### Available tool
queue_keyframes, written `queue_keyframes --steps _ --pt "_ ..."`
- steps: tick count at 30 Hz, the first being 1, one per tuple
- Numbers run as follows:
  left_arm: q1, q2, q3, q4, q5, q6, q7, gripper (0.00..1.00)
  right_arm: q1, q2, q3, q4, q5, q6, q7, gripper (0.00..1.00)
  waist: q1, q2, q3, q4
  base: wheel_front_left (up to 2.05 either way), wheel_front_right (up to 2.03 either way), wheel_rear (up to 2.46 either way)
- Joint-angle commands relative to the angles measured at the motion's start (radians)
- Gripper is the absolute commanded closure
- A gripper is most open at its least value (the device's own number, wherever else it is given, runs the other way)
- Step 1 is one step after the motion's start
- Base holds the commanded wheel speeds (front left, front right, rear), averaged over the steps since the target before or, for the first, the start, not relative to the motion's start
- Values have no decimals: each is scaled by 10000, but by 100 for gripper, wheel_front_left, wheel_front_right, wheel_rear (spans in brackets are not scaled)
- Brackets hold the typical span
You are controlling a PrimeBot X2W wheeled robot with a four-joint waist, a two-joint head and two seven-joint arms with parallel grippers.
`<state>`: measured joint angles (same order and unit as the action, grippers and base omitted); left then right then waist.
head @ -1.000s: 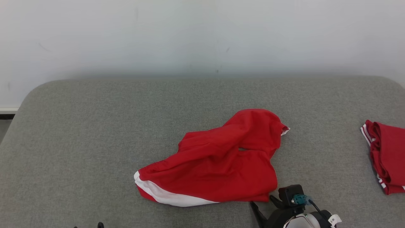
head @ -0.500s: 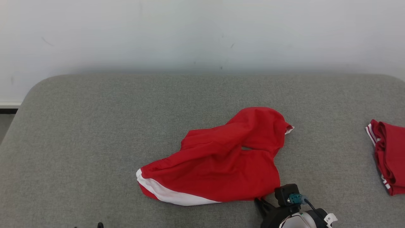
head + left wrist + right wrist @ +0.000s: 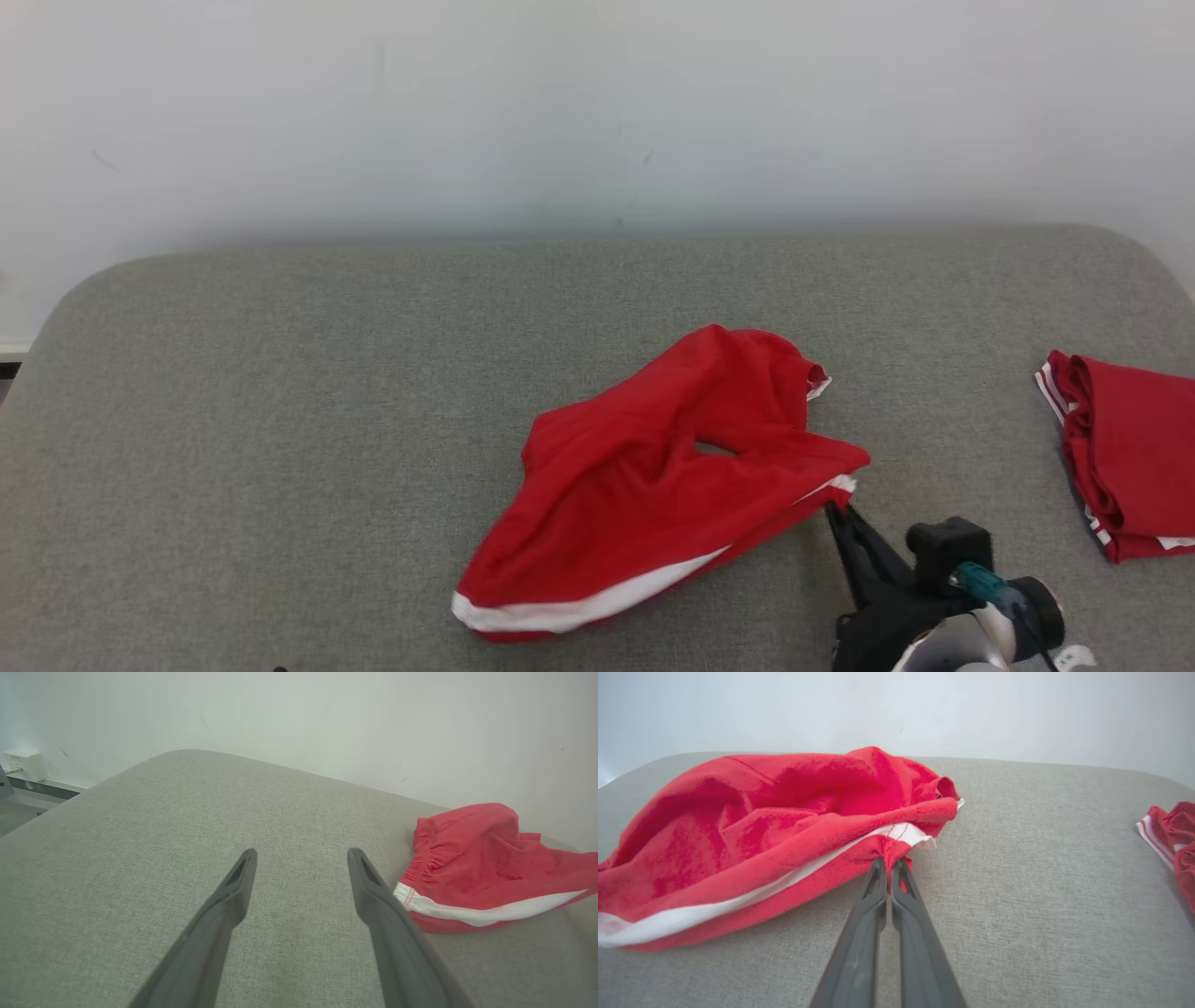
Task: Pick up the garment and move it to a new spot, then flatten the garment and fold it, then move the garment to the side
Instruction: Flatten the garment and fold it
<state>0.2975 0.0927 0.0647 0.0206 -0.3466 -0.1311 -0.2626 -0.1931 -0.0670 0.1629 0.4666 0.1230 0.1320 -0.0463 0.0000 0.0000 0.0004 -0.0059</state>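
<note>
The garment (image 3: 653, 476) is a pair of red shorts with a white stripe, lying crumpled at the middle of the grey padded surface (image 3: 280, 420). My right gripper (image 3: 834, 511) is shut on the garment's right corner, which is lifted and pulled taut. In the right wrist view the garment (image 3: 761, 826) bunches between the closed fingertips of my right gripper (image 3: 891, 862). My left gripper (image 3: 301, 856) is open above bare grey fabric, with the garment (image 3: 481, 868) off to its right, apart from the fingers.
A second red garment (image 3: 1120, 457) with white stripes lies folded at the right edge of the surface, seen too in the right wrist view (image 3: 1174, 840). A white wall (image 3: 597, 112) runs behind. A small white box (image 3: 25, 764) sits on the wall at the left.
My right gripper closed on the garment's lower right corner and pulled it up and to the right, dragging the cloth along. The head view shifted slightly.
</note>
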Motion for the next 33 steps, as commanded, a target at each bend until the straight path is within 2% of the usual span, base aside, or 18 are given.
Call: queue_keyframes --steps 1,6,11,12,13,19,27,33 --pt "-30 31 17 17 -39 13 -27 0 306 -16 -324 -356 -209 -31 -192 100 0 0 -31 -127 0 0 0" --pt "-47 50 -32 -11 -38 13 -27 0 1250 80 -1391 -1111 -738 -31 33 100 0 0 -12 -348 0 0 0" --pt "-176 24 -88 -14 42 13 -27 0 1781 131 -2044 -834 -1109 -31 702 100 0 0 49 -520 0 0 0" --pt "-183 14 -103 -16 60 13 -27 0 1841 137 -2148 -706 -1234 -31 863 68 0 0 56 -533 0 0 0" --pt "-185 5 -116 -21 71 13 -27 0 1890 146 -2239 -599 -1318 -31 1037 0 0 0 63 -541 0 0 0" --pt "-197 -34 -129 -89 157 12 -27 0 2012 163 -2779 -515 -1672 -31 1377 0 0 0 75 -553 0 0 0" --pt "-155 -73 -53 -114 156 12 -27 0 2208 166 -2965 -1390 -1433 -31 207 0 0 0 -15 -565 0 0 0" --pt "-63 -107 18 -139 127 12 -27 0 2427 165 -2487 -2207 -1370 -31 -1137 0 0 0 -195 -679 0 0 0"
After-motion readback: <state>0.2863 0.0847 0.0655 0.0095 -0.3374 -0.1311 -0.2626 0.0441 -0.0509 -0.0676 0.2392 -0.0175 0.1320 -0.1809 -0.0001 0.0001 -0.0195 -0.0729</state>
